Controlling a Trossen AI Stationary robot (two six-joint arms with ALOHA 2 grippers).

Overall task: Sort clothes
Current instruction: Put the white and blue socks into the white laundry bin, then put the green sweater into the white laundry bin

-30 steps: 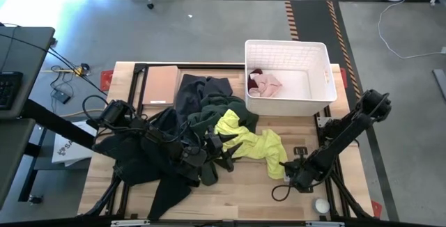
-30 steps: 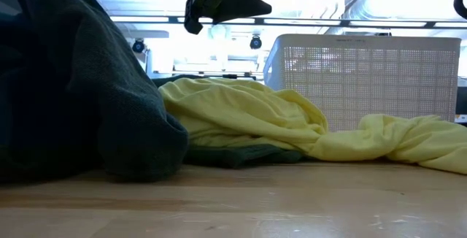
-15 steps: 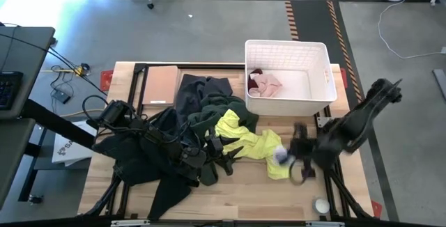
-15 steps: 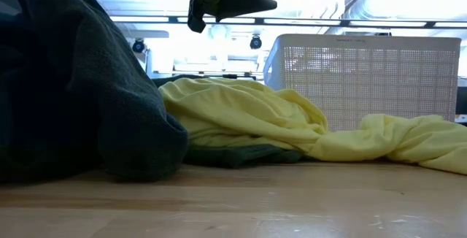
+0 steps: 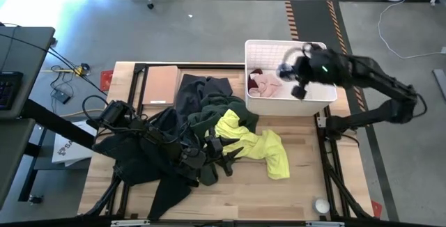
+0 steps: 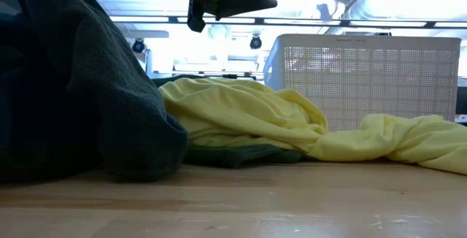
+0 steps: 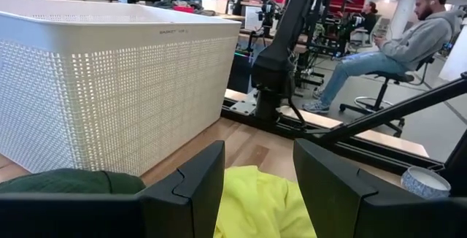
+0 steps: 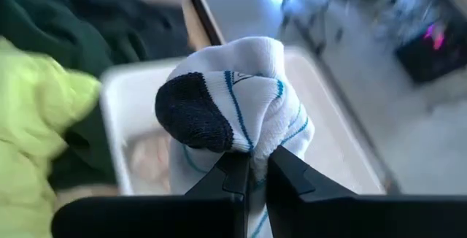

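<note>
Right wrist view — sock (image 8: 226, 110) between jaws

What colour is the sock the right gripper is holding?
The sock is white with thin blue stripes and a dark toe, clearest in the right wrist view.

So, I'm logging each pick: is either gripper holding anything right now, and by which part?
The right gripper, above the white basket, is shut on a white sock, pinching its bunched lower fold. The left gripper is open and holds nothing.

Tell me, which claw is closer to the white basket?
The right claw, gripping a white sock, hangs above the basket. The left claw sits by the yellow garment.
</note>
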